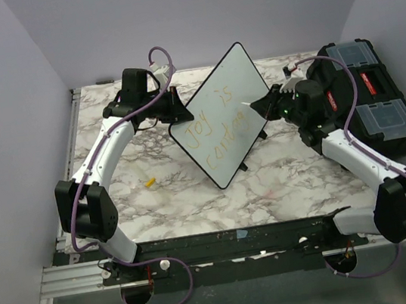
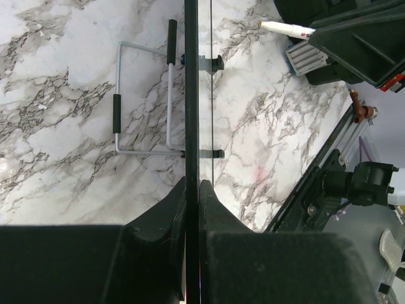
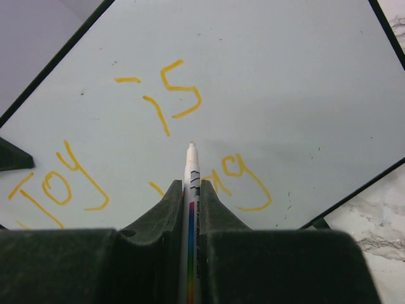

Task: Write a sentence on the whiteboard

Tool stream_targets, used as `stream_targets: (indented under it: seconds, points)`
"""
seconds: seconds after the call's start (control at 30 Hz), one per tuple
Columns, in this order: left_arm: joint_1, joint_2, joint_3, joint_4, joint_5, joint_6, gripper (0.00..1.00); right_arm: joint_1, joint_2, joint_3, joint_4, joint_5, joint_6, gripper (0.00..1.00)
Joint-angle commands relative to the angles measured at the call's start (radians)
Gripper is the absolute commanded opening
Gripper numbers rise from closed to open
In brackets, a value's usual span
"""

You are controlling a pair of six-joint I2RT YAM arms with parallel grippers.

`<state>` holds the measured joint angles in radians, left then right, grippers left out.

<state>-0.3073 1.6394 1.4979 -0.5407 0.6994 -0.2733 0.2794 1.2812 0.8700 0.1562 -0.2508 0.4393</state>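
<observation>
The whiteboard [image 1: 219, 96] stands tilted on the marble table, and my left gripper [image 1: 175, 115] is shut on its left edge. In the left wrist view the black rim [image 2: 191, 95] runs straight up from between the shut fingers [image 2: 192, 187]. My right gripper [image 3: 192, 187] is shut on a white marker [image 3: 192, 166] whose tip points at the board [image 3: 285, 76] just below "is" [image 3: 171, 95]. The yellow-orange sentence [image 1: 219, 129] reads "Joy is" with part of a second line. That line reads "contag". Whether the tip touches the board cannot be told.
A black toolbox [image 1: 369, 96] with clear lids sits at the right, behind my right arm. A small yellow cap [image 1: 148, 181] lies on the table left of the board. The board's wire stand [image 2: 145, 95] rests on the marble behind it.
</observation>
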Motion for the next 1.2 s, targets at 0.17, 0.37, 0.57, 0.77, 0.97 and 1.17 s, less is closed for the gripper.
stream_targets:
  seconds: [0.17,0.37,0.57,0.77,0.97,1.17]
  points:
    - [-0.026,-0.023,-0.008,-0.062,-0.033,0.088,0.0,-0.006,0.007,-0.007,0.021,0.097,0.037,0.01]
    - [-0.026,-0.034,-0.017,-0.064,-0.034,0.087,0.0,-0.008,0.031,-0.033,0.013,0.109,0.031,0.01]
    - [-0.027,-0.032,-0.035,-0.05,-0.03,0.078,0.0,-0.008,0.044,-0.045,0.006,0.107,0.032,0.01]
    - [-0.033,-0.026,-0.037,-0.043,-0.024,0.072,0.0,-0.01,0.033,-0.06,-0.006,0.116,0.028,0.01]
    - [-0.033,-0.025,-0.044,-0.039,-0.024,0.07,0.0,-0.015,0.024,-0.08,0.012,0.097,0.02,0.01]
    - [-0.033,-0.027,-0.045,-0.038,-0.024,0.072,0.0,-0.018,0.04,-0.074,0.022,0.076,0.022,0.01]
